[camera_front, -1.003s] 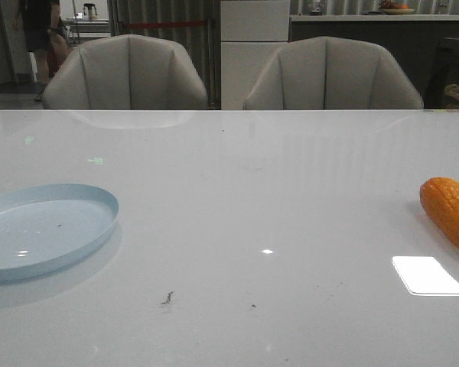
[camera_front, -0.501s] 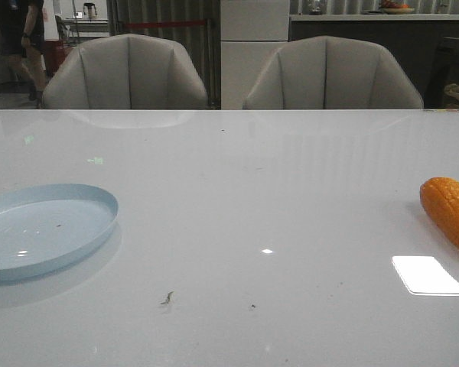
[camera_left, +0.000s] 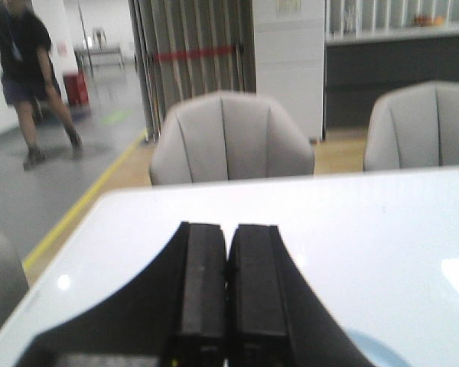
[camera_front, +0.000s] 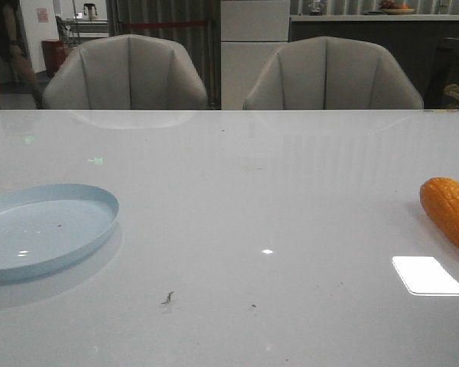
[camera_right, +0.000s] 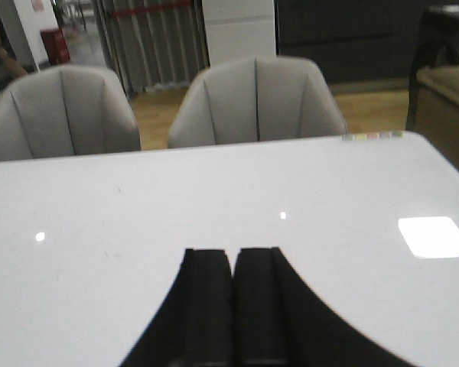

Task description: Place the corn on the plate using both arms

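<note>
The orange corn [camera_front: 450,212] lies on the white table at the far right edge of the front view, partly cut off. The pale blue plate [camera_front: 42,229] sits empty at the far left; a sliver of its rim [camera_left: 371,350] shows in the left wrist view. Neither arm shows in the front view. My left gripper [camera_left: 228,229] is shut and empty, held above the table. My right gripper [camera_right: 232,254] is shut and empty, above bare table. The corn does not show in either wrist view.
Two grey chairs [camera_front: 126,73] [camera_front: 333,74] stand behind the table's far edge. A person [camera_left: 27,84] walks in the background at the far left. A bright light reflection [camera_front: 428,275] lies on the table near the corn.
The person in the background has moved further left. The corn, plate and table have not moved.
</note>
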`<action>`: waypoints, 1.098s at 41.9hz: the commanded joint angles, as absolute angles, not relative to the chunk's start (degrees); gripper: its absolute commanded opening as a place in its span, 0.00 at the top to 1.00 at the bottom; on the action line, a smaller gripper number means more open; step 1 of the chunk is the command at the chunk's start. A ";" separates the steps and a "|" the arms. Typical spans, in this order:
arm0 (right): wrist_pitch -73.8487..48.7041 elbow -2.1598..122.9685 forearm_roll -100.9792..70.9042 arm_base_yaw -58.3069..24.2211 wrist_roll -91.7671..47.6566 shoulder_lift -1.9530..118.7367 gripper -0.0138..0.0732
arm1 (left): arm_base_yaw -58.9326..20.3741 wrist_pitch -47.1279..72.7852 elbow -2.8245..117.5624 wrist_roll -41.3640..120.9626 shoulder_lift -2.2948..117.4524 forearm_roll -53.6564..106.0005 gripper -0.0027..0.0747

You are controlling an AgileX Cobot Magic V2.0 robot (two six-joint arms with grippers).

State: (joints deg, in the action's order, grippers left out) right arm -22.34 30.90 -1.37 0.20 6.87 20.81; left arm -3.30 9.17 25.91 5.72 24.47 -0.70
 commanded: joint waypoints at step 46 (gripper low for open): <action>-32.51 32.53 -6.66 0.09 6.45 47.06 0.28 | -3.26 21.49 41.76 5.26 72.11 9.07 0.47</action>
